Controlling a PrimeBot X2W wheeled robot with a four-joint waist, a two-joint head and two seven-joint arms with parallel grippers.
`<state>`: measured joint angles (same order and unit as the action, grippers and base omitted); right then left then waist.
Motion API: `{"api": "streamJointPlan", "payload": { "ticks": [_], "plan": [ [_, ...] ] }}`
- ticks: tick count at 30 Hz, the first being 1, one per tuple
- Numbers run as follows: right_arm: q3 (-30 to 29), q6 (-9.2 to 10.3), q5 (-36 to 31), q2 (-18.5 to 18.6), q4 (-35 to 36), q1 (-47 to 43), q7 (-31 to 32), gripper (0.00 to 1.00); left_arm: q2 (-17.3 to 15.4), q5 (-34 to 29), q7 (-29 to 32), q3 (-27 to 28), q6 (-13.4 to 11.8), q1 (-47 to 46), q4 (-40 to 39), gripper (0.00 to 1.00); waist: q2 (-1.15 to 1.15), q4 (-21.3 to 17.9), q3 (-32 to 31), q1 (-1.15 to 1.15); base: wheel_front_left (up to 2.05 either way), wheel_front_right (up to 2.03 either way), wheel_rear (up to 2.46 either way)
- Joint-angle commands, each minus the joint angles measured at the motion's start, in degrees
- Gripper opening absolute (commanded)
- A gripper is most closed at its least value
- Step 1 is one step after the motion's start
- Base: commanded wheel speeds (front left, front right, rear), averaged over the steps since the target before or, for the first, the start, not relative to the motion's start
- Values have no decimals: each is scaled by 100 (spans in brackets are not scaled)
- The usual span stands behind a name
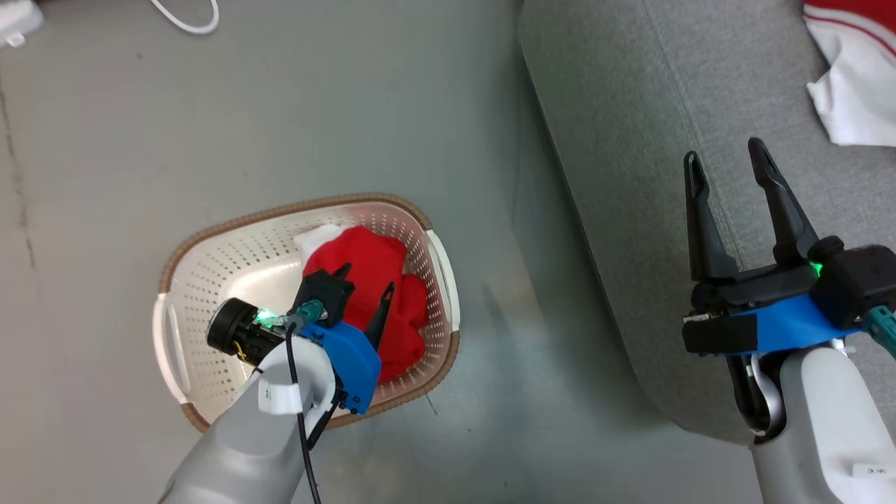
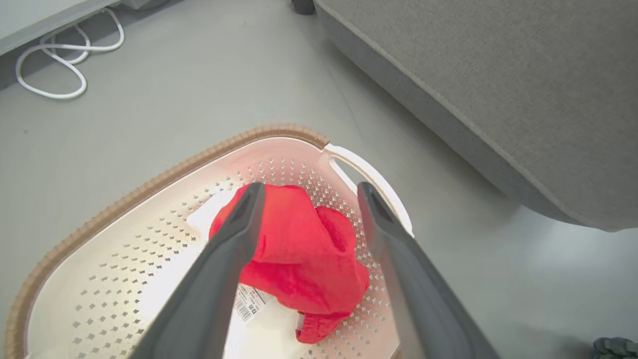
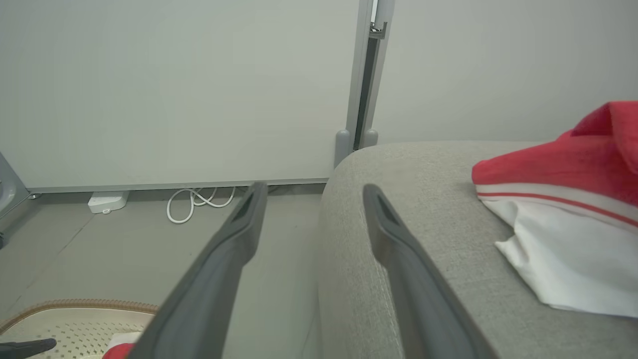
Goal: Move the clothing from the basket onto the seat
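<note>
Over the basket (image 1: pixel 231 222) — left claw (image 1: pixel 367 277), splayed

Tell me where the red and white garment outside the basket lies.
The red and white fabric garment lies on the large grey woven sofa seat, at the head view's upper right, beyond the open right gripper.

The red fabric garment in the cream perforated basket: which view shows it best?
Left wrist view: the red fabric garment lies plainly between the left gripper's fingers. Head view: that gripper partly covers it. Right wrist view: a red scrap.
</note>
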<state>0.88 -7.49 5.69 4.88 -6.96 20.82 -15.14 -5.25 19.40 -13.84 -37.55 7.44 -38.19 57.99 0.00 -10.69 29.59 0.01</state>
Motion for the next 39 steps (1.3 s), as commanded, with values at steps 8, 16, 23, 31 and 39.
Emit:
{"api": "streamJointPlan", "payload": {
  "ticks": [8, 16, 23, 31, 39],
  "plan": [
    [69, -1, -27, -48, 133, 445, -1, 100, 8, 938, 660, -512, 3, -535, 555, 100, 0, -189, 781, -1, 0, 0, 0],
    [133, -1, -40, -67, 192, 672, -1, 100, -42, 1704, 1340, -963, 4, -810, 579, 100, 0, -235, 1223, -1, 0, 0, 0],
    [156, -1, -30, -77, 245, 801, -1, 100, -33, 2080, 1629, -1333, 4, -997, 659, 100, 0, -290, 1502, -1, 0, 0, 0],
    [169, -1, -30, -103, 322, 883, -1, 100, 43, 2246, 1633, -1645, 4, -1263, 915, 100, 0, -336, 1763, -1, 0, 0, 0],
    [217, -1, -25, -135, 372, 970, -1, 100, 136, 2185, 1478, -1745, -145, -1592, 1340, 100, 0, -378, 2033, -1, 0, 0, 0]
  ]
}}
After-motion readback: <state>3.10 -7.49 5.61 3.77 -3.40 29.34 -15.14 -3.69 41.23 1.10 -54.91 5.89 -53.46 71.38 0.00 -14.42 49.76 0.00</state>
